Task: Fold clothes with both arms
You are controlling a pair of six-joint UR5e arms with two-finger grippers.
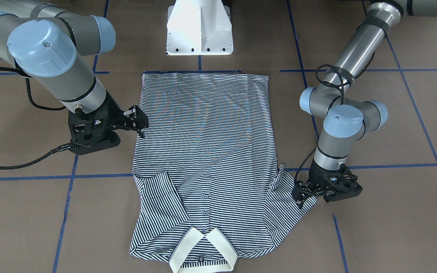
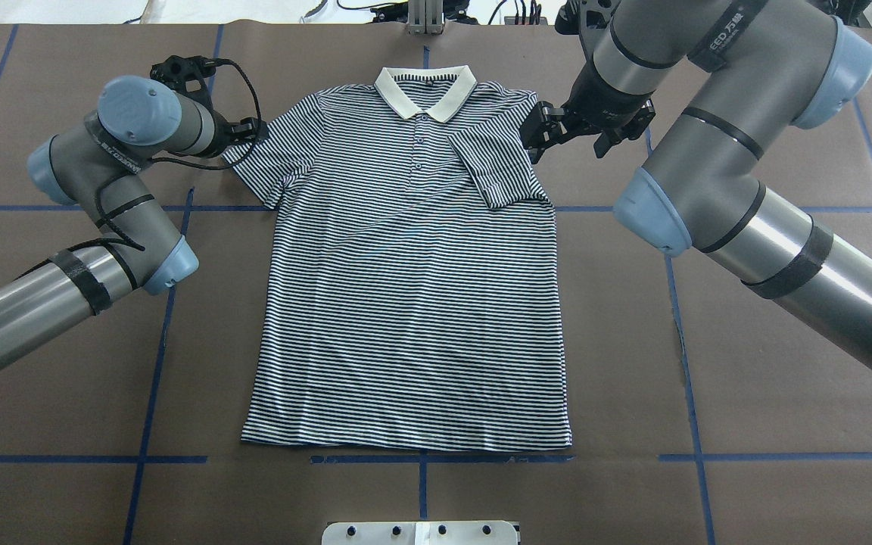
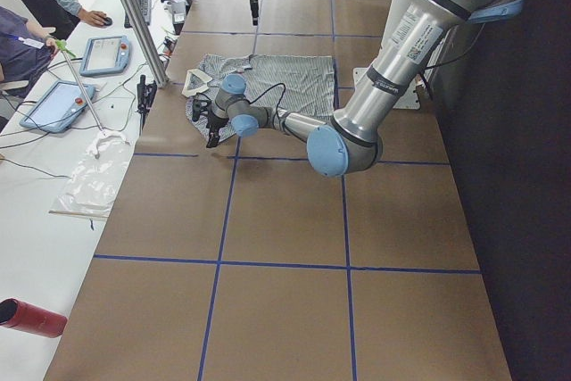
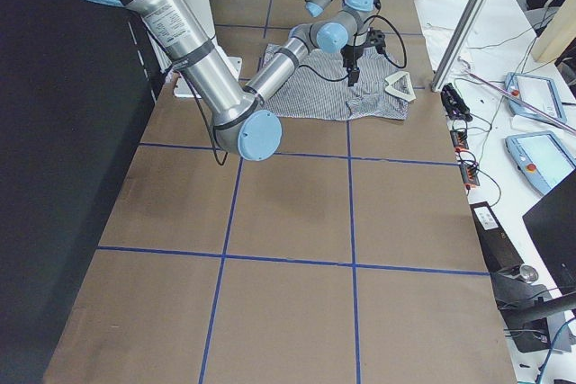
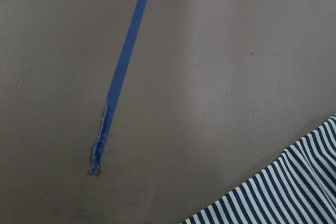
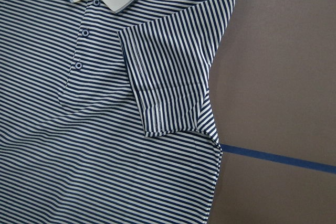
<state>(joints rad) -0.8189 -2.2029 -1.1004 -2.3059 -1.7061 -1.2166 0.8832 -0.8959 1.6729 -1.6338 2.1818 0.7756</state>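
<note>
Jaws of the left arm [image 1: 355, 49] sit beside the polo shirt [image 1: 207, 144] sleeve.

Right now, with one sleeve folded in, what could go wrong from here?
The left gripper sits at the very edge of the spread sleeve; a shallow grasp could slip. Dragging the polo shirt might undo the folded sleeve, which lies loose. The diagonal wrinkle below the buttons could get folded in.
</note>
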